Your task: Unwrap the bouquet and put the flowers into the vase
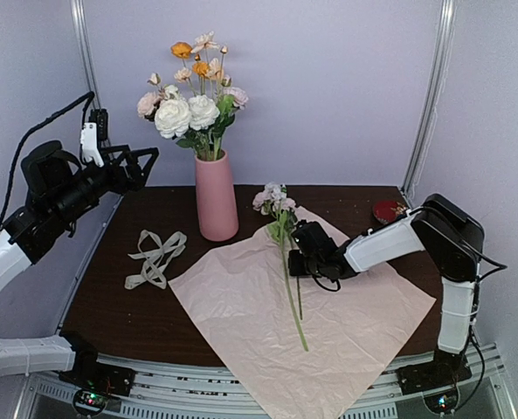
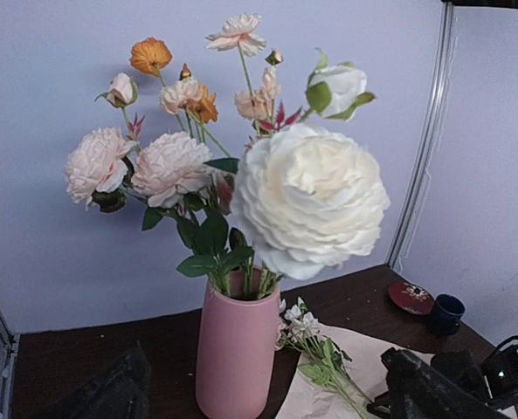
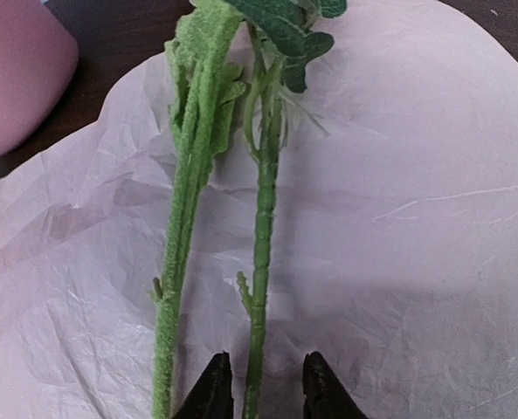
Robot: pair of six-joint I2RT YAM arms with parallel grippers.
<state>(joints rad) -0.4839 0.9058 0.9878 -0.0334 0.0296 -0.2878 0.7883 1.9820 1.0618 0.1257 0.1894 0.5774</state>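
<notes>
The right gripper [image 3: 259, 388] lies low over the pink paper [image 1: 363, 323], its jaws partly apart and straddling the thinner of two green stems. In the wrist view a gap shows between that stem and the right-hand finger, so nothing is pinched. The thicker, fuzzy stem [image 3: 184, 201] lies just outside the left-hand finger.

Both stems belong to the loose flowers [image 1: 291, 301], which rest side by side on the paper. Their long axis runs from the far edge of the bench [image 1: 110, 297] toward the near edge. The pale blooms point at the far edge, and the cut ends point at the near edge, leaning slightly to the right.

The paper is spread flat over the middle and right of the bench, with one corner hanging past the near edge. The cream ribbon [image 1: 156, 257] lies loose on bare bench just left of the paper.

The vase [image 1: 216, 199] stands upright close to the far edge, a little left of centre, near the blooms. It holds a bunch [image 1: 189, 112] of white, pink and orange flowers.

A red disc [image 1: 387, 210] and a dark blue cup [image 2: 446, 312] sit in the far right corner.

The left gripper [image 1: 151, 168] hangs in the air above the far left corner, spread wide with nothing in it.
</notes>
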